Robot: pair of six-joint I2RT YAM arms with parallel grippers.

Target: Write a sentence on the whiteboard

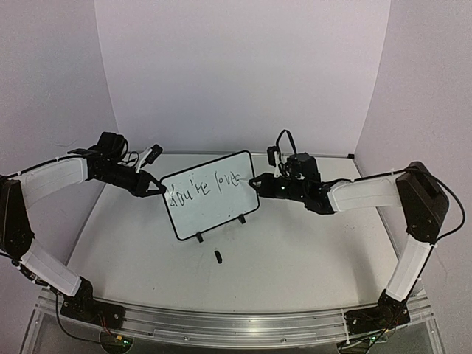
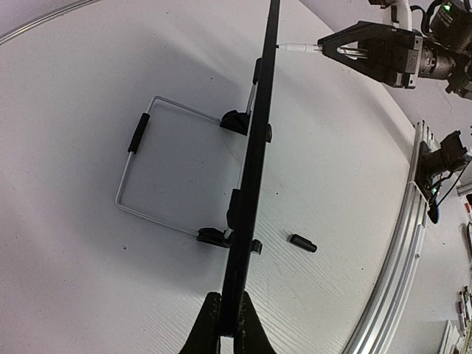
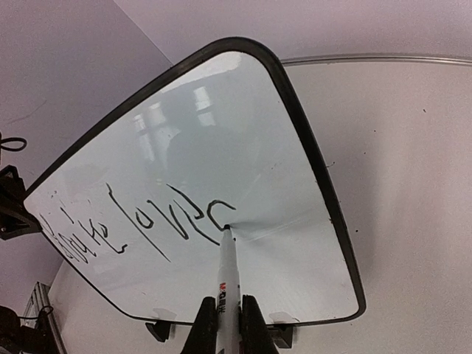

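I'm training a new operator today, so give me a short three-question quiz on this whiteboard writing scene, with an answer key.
1. True or false: the marker has its tip lifted off the whiteboard.
2. The left gripper is shut on: A the marker; B the whiteboard's edge; C nothing.
3. Where does the marker cap lie?

Key:
1. False. The tip touches the board.
2. B.
3. On the table, in front of the whiteboard and apart from it.
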